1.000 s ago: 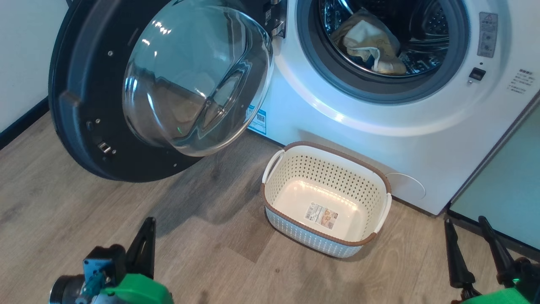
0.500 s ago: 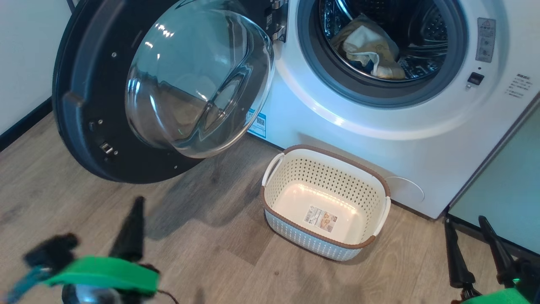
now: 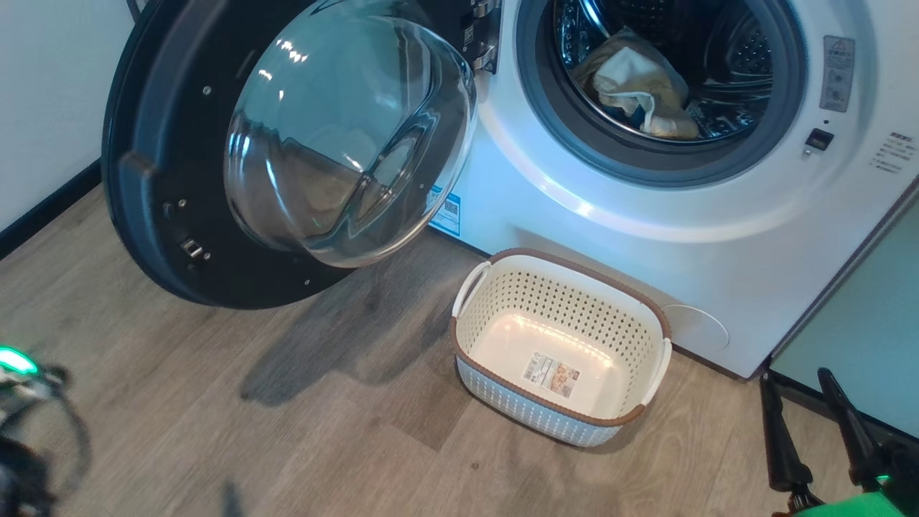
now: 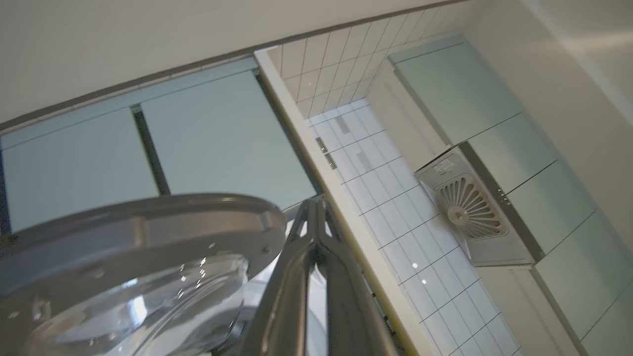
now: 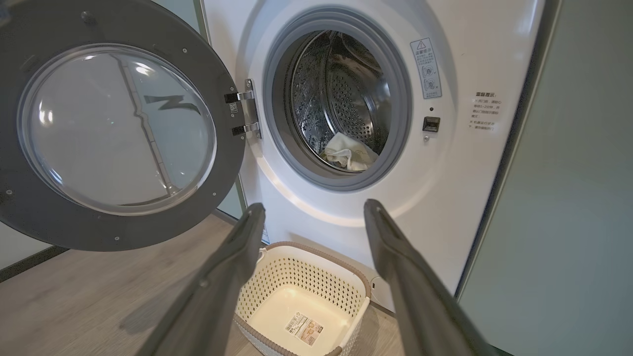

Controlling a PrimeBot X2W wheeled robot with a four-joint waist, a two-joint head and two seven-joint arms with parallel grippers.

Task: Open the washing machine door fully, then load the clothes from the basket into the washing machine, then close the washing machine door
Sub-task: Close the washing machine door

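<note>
The washing machine door [image 3: 215,165] hung wide open to the left, so the round mouth of the washing machine [image 3: 610,222] was free. The clothes [image 3: 639,90] lay inside the drum, and the basket [image 3: 531,301] sat empty on the floor just below the mouth, close so the trip was short. The left pincer [image 4: 315,212] was pressed together near the door, maybe to push it shut like one stiff stick, while the right pincer [image 3: 795,377] was spread wide, holding nothing.

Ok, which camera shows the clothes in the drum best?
Head view: the clothes lie large and unobstructed. Right wrist view shows them small, low in the washing machine. Left wrist view faces cabinets.
</note>
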